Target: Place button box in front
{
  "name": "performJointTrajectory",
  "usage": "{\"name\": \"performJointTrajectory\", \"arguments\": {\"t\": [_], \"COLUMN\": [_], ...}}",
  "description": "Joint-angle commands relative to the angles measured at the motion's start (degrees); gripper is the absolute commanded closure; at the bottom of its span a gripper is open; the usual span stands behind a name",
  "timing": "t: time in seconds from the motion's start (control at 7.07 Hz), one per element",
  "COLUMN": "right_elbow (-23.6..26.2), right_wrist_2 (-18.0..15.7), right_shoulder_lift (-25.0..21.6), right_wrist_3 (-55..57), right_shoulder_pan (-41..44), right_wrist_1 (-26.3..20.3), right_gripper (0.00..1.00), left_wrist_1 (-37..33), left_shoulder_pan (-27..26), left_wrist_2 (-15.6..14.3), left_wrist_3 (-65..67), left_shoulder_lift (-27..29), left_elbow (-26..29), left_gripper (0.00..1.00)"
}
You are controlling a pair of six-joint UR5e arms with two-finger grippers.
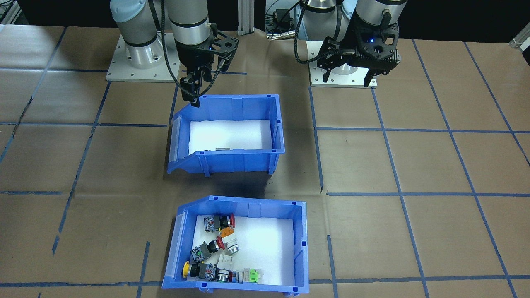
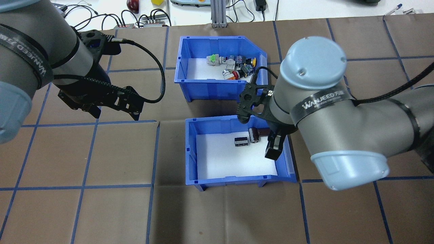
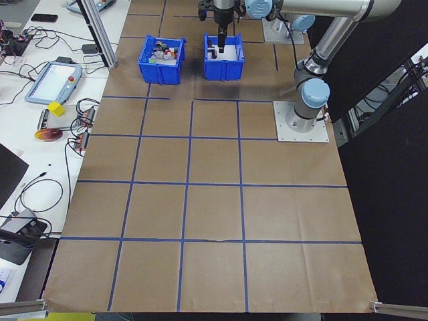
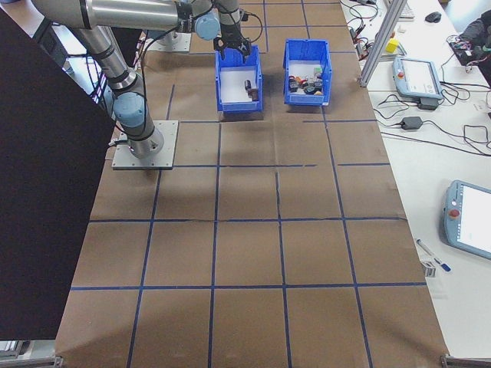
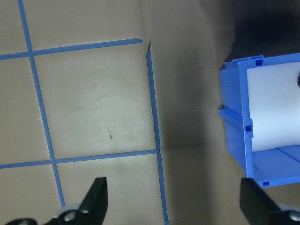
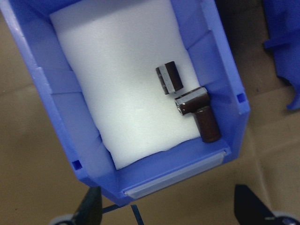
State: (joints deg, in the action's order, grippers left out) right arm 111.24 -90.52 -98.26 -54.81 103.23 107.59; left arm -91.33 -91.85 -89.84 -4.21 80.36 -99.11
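The right hand [image 2: 273, 149] partly hides one dark cylinder [image 2: 259, 133].

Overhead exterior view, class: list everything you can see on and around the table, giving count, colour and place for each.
Button box: one, blue, far side of table, holding mixed red, yellow and green push-buttons.
Second bin: one, blue, white foam liner, nearer the robot, directly in front of the button box.
Dark cylinders: about three, brown-black, in the second bin.
Table: brown covering, blue tape grid.
Cables: black, beyond table's far edge.
Left gripper: open, above bare table.
Right gripper: open, over the second bin's sloped end.
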Motion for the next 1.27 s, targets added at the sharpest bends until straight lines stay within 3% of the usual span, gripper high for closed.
{"name": "performJointTrajectory", "arguments": {"t": [0.0,0.14,0.57,0.85,1.13], "right_elbow": [-3.82,-5.49,-12.61,-14.73,-14.91], "right_wrist_2": [-0.44,-0.62,-0.62,-0.01,0.0], "right_shoulder_lift": [0.09,1.22,4.82,7.82,7.82], "right_wrist_3": [7.91,13.27,38.53,51.49,53.23], "right_shoulder_pan": [-7.4,-9.95,-12.79,-14.19,-14.55], "right_wrist_1": [-0.45,-0.63,-8.96,-9.5,-9.51], "right_gripper": [0.0,0.0,0.0,0.0,0.0], "left_wrist_1": [0.27,0.54,0.54,0.54,0.54], "left_shoulder_pan": [-0.08,-0.08,-0.08,-0.08,-0.08], "left_wrist_2": [0.01,0.1,0.19,0.19,0.1], "left_wrist_3": [-0.01,-0.09,-0.18,-0.18,-0.18], "left_shoulder_lift": [-0.12,-0.29,-0.65,-0.47,-0.56], "left_elbow": [-0.21,-0.56,-1.09,-0.82,-0.91], "left_gripper": [0.0,0.0,0.0,0.0,0.0]}}
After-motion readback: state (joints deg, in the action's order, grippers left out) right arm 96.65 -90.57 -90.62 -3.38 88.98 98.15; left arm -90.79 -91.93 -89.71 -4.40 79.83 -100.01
